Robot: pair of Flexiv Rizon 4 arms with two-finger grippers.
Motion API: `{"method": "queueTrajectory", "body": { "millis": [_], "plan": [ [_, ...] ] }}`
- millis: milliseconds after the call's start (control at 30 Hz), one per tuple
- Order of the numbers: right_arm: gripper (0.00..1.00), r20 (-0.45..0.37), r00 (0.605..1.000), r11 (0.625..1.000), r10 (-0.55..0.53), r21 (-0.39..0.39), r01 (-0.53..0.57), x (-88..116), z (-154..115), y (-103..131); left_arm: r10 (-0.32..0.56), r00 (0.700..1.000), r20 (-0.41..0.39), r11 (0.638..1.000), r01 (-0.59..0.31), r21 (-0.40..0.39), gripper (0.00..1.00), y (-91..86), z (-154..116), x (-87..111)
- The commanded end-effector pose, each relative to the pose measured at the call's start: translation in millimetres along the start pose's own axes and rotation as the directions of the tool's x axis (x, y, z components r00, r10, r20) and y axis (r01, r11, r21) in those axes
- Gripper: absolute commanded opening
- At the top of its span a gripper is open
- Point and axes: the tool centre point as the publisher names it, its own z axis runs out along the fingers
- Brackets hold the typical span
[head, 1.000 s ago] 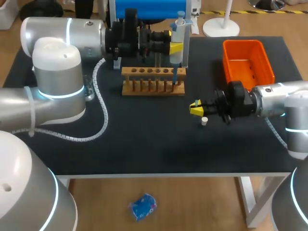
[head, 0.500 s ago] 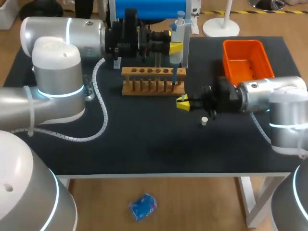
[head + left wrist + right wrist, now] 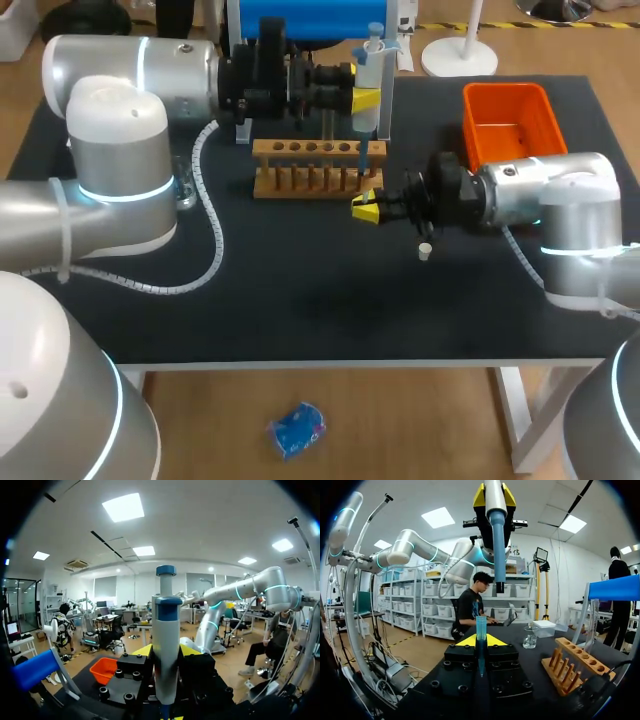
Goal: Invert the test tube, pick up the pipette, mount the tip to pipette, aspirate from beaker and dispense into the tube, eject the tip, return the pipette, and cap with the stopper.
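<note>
One pipette (image 3: 371,80) hangs upright above the right end of the wooden tube rack (image 3: 318,168). Your left tool (image 3: 366,99) is clamped on its grey body from both sides, with the blue plunger up and the blue shaft pointing down. Just under that shaft is your right tool (image 3: 365,207), pinching a slim blue pipette tip (image 3: 480,630) that stands upright between its fingers. From the right wrist, the tip's open end sits below the shaft's end and a little to one side, not touching it. On the bench (image 3: 300,300), the small white stopper (image 3: 425,250) lies alone beside your right arm. Farther out, the orange bin (image 3: 512,125) sits at the back right, and the glass beaker (image 3: 530,639) stands past the rack's far end.
</note>
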Motion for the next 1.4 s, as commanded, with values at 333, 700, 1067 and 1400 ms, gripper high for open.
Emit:
{"method": "queueTrajectory", "body": {
  "millis": [333, 700, 1067, 1400],
  "plan": [
    [0.00, -0.008, 1.000, 1.000, -0.018, 0.001, 0.018, -7, 1, 7, 0.001, 1.000, 0.000, 1.000, -0.001, 0.003, 0.00, 0.3, 0, -0.2],
    [0.00, -0.015, 0.999, 0.999, -0.031, 0.004, 0.031, -10, 4, 11, 0.001, 1.000, 0.000, 1.000, -0.001, 0.003, 0.00, 0.3, 0, -0.2],
    [0.00, -0.014, 0.999, 0.999, -0.044, -0.003, 0.044, -13, 4, 19, 0.001, 1.000, 0.000, 1.000, -0.001, 0.003, 0.00, 0.3, 0, -0.2],
    [0.00, -0.012, 0.998, 0.998, -0.056, -0.008, 0.056, -16, 4, 24, 0.001, 1.000, 0.000, 1.000, -0.001, 0.003, 0.00, 0.3, 0, -0.2]
  ]
}}
